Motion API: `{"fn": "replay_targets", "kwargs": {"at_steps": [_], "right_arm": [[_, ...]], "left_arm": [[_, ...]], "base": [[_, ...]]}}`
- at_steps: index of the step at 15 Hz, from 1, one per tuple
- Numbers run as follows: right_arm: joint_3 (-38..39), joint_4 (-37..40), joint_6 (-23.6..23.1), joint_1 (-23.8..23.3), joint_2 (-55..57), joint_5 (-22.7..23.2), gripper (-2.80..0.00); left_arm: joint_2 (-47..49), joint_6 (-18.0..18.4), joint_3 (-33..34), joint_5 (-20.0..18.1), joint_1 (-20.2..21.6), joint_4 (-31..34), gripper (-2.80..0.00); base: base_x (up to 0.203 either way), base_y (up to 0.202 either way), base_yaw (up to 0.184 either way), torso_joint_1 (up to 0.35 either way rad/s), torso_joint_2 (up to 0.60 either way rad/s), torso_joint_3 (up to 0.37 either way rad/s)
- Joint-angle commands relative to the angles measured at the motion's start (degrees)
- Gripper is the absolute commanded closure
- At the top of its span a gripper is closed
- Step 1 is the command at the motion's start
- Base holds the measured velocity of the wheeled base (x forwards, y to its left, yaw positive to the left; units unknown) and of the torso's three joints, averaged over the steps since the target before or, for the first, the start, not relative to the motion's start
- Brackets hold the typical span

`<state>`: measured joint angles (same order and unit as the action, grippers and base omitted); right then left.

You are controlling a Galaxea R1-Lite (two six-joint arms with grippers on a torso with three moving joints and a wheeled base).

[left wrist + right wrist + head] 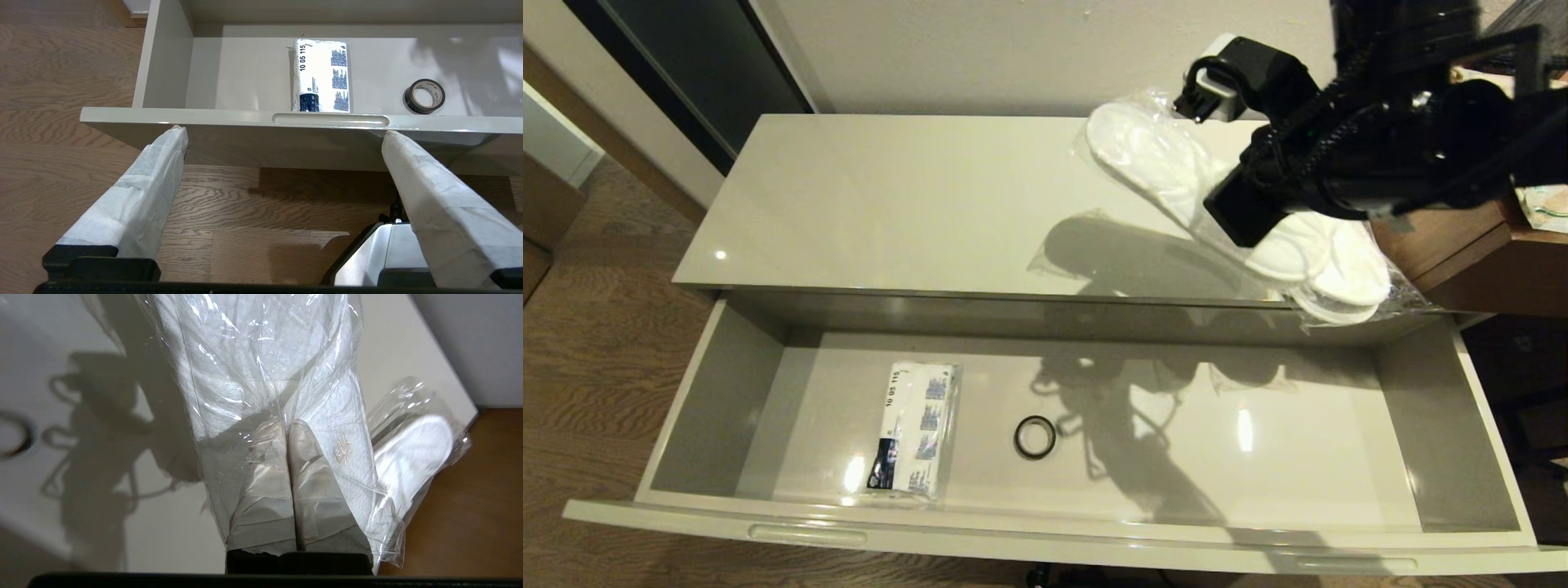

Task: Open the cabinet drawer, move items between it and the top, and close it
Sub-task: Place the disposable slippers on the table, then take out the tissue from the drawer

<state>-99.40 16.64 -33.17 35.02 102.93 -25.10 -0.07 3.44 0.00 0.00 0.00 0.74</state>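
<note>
Drawer (1045, 523) pulled wide open, white packet (912, 429) lying inside toward its left end beside a black ring (1035, 437). Right end effector (288, 428) pinched tight on a bagged slipper pair (261, 367) over the top's (890, 204) right end. Left end effector (282, 134) spread wide below the drawer front.

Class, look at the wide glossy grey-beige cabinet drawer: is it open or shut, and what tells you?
Open. The wide glossy grey-beige drawer is pulled out, its floor exposed with a flat white printed packet and a small black ring lying inside.
</note>
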Motion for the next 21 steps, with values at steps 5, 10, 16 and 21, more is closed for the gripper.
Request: {"fn": "replay_targets", "kwargs": {"at_steps": [5, 10, 16, 21], "right_arm": [[-11.4, -8.8, -2.2, -11.5, 20.7, -1.6, -2.80], [-11.6, -8.9, -2.6, -11.4, 15.7, -1.4, -2.80], [-11.0, -5.5, -3.2, -3.5, 4.0, -1.4, -2.80], [-7.4, 18.8, 2.1, 3.8, -2.4, 2.7, -2.80]], "left_arm": [[0.1, 0.1, 0.0, 0.0, 0.0, 0.0, -2.80], [0.1, 0.1, 0.0, 0.0, 0.0, 0.0, -2.80], [0.1, 0.1, 0.0, 0.0, 0.0, 0.0, -2.80], [0.1, 0.0, 0.0, 0.0, 0.0, 0.0, -2.80]], "base": [[0.000, 0.000, 0.000, 0.000, 0.00, 0.000], [0.000, 0.000, 0.000, 0.000, 0.00, 0.000], [0.000, 0.000, 0.000, 0.000, 0.00, 0.000], [0.000, 0.000, 0.000, 0.000, 0.00, 0.000]]}}
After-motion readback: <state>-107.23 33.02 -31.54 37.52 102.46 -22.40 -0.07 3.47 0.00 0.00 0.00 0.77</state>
